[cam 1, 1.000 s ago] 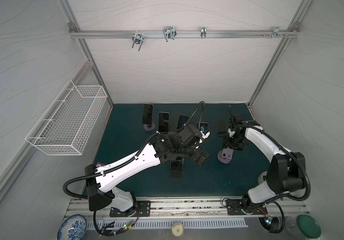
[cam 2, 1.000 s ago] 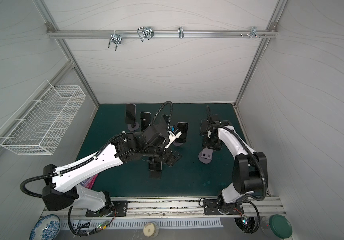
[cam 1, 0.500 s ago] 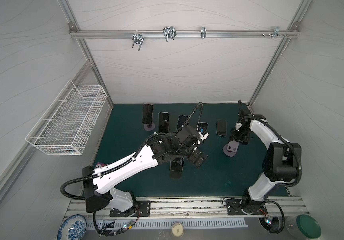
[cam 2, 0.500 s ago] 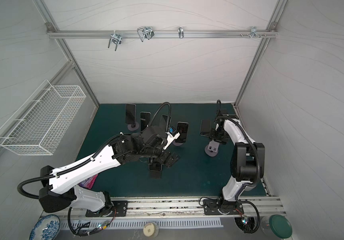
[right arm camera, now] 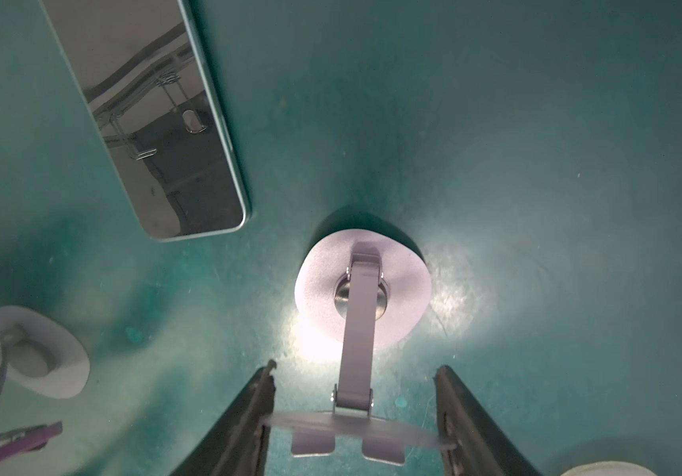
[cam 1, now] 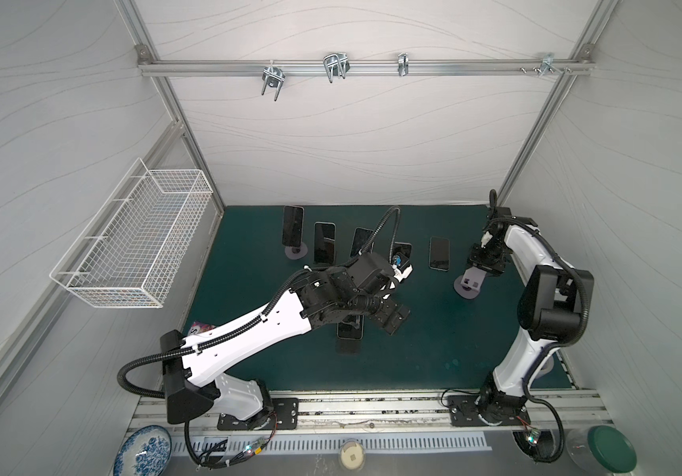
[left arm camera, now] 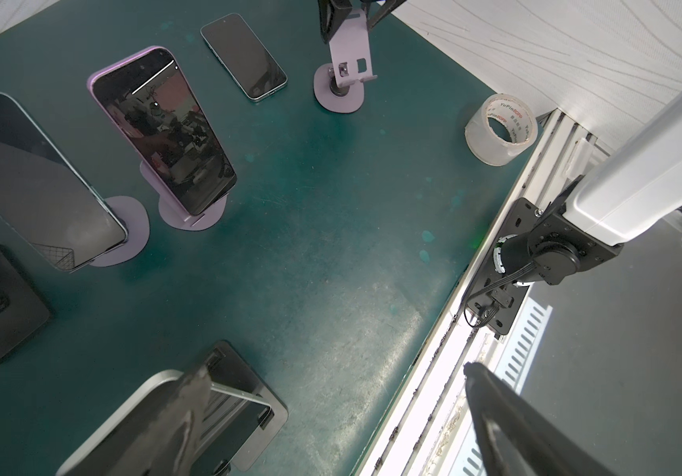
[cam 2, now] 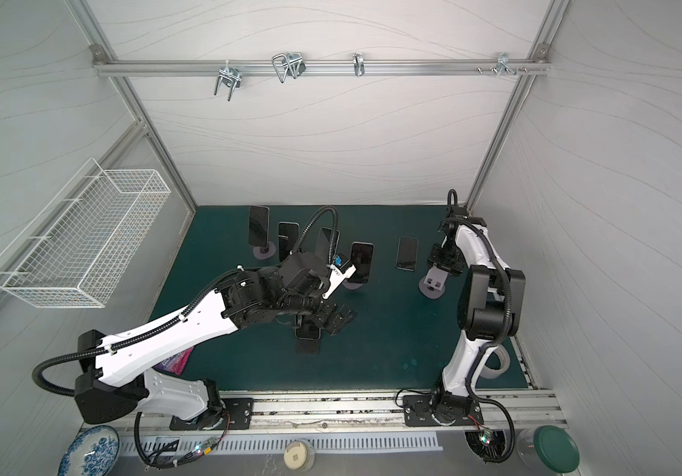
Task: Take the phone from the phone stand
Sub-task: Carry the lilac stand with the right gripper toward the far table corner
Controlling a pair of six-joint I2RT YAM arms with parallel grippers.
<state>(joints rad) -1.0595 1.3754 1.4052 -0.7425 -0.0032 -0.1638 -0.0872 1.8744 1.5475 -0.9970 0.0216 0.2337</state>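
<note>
At the far right of the worktop (cam 1: 434,350), the right jaws pinch the phone stand (cam 1: 468,290) by its cradle; the phone (cam 1: 439,253) lies flat just left of it. Mid-worktop, the left jaws hang spread.

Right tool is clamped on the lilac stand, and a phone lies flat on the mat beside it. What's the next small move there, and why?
Probably open the right tool and let go of the lilac stand. Its plate, pinched between the fingers, is empty; the phone lies flat on the mat beside it, and the base looks set down.
</note>
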